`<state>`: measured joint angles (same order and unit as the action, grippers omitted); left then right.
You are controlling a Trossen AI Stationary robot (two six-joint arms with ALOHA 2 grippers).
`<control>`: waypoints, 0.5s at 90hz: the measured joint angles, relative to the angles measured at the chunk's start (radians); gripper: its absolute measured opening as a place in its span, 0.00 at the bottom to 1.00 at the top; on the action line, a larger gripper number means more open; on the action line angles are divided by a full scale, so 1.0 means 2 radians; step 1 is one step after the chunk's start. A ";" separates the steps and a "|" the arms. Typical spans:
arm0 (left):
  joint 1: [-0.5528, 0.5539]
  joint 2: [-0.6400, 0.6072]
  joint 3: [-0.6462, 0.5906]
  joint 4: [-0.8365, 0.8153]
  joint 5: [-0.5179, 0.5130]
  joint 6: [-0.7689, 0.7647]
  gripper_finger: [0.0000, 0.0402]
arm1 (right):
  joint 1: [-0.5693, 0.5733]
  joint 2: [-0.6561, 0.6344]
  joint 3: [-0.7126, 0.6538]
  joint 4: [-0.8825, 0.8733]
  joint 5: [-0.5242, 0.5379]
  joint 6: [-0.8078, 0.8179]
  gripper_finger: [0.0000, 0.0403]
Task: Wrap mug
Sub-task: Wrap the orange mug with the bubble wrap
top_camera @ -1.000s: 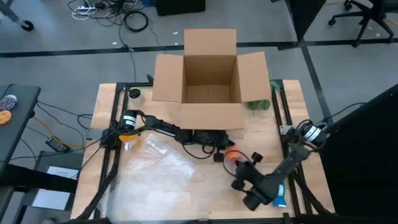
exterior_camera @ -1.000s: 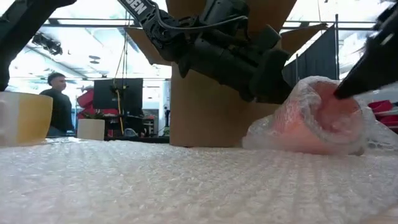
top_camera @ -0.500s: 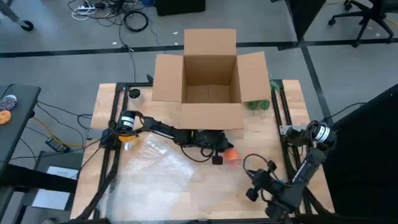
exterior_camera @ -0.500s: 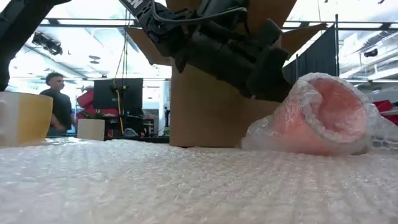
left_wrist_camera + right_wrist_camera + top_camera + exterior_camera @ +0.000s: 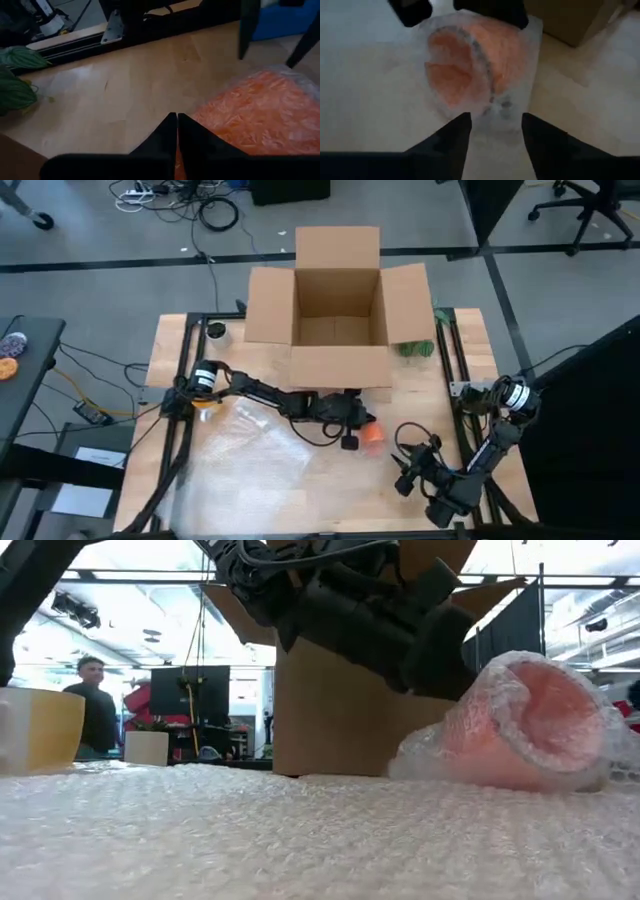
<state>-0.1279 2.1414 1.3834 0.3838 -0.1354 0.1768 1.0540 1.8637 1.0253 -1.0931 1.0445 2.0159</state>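
The left gripper (image 5: 352, 423) is lying low over the table's middle, just in front of the cardboard box (image 5: 337, 310), its fingers (image 5: 172, 131) pressed together with nothing between them. Right beside it the mug (image 5: 372, 433) is resting on its side, swathed in bubble wrap (image 5: 255, 465). The right gripper (image 5: 405, 470) is hovering over the table to the right and in front of the mug, apart from it, its fingers (image 5: 452, 135) spread and empty.

The high view is showing the mug only as an orange spot beside the left gripper. The low view is revealing the wrap bunched around the mug (image 5: 525, 725) and its mouth facing the camera, with the left arm (image 5: 350, 610) crossing in front of the box (image 5: 340, 720). The right wrist view is looking straight into the wrapped mug (image 5: 470, 65).

A green plant (image 5: 417, 348) is sitting right of the box, and a person (image 5: 95, 705) is standing in the room behind.
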 joint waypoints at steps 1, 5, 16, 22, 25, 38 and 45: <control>0.000 0.000 0.000 0.000 -0.001 0.000 0.00 | -0.001 0.000 -0.002 0.003 0.001 0.000 0.42; -0.001 -0.001 0.000 0.000 -0.006 0.000 0.00 | -0.008 0.000 -0.012 0.014 0.003 -0.001 0.44; -0.002 -0.010 0.000 -0.009 -0.018 0.000 0.00 | -0.024 0.000 -0.031 0.047 0.008 -0.023 0.47; -0.002 -0.014 0.001 -0.011 -0.019 0.001 0.00 | -0.033 0.000 -0.034 0.055 0.023 -0.042 0.48; -0.002 -0.014 0.001 -0.011 -0.019 0.001 0.00 | -0.038 0.000 -0.034 0.060 0.034 -0.048 0.49; -0.002 -0.015 0.001 -0.012 -0.020 0.001 0.00 | -0.070 0.000 -0.034 0.082 0.045 -0.078 0.52; -0.004 -0.015 0.001 -0.012 -0.021 0.001 0.00 | -0.085 0.000 -0.034 0.105 0.037 -0.120 0.52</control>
<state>-0.1355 2.1120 1.3853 0.3595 -0.1780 0.1780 0.8842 1.8633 0.9573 -0.8830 1.1185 1.7762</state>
